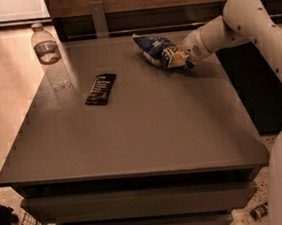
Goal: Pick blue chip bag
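Note:
The blue chip bag is a crumpled dark-blue foil bag with white patches, at the far right of the grey table. My gripper reaches in from the right on the white arm and is shut on the bag's right end. The bag's left tip is tilted up, a little above the tabletop.
A flat black bar wrapper lies left of centre. A clear water bottle stands at the far left corner. A wooden wall with dark trim runs behind the table. The table's right edge is just below my arm.

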Available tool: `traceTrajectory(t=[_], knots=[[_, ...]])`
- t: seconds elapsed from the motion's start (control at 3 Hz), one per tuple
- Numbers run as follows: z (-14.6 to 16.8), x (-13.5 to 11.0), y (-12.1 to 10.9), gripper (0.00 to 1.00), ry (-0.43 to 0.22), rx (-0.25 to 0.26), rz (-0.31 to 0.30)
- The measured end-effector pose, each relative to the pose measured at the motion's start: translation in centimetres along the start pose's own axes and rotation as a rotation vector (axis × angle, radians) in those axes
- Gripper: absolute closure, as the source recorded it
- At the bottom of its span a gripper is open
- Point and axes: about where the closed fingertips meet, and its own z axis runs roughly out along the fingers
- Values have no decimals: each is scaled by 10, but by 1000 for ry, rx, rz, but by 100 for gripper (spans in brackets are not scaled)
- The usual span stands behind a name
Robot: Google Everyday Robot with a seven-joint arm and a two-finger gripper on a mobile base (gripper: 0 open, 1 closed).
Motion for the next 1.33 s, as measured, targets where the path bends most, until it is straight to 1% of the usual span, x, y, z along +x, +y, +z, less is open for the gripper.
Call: traceTrajectory(t=[0.33, 0.67, 1.33], knots=[[0, -6, 3, 100, 9, -27, 11], [-30, -30, 10, 100, 15, -7, -9], [-75, -69, 24, 100, -7, 35, -72]])
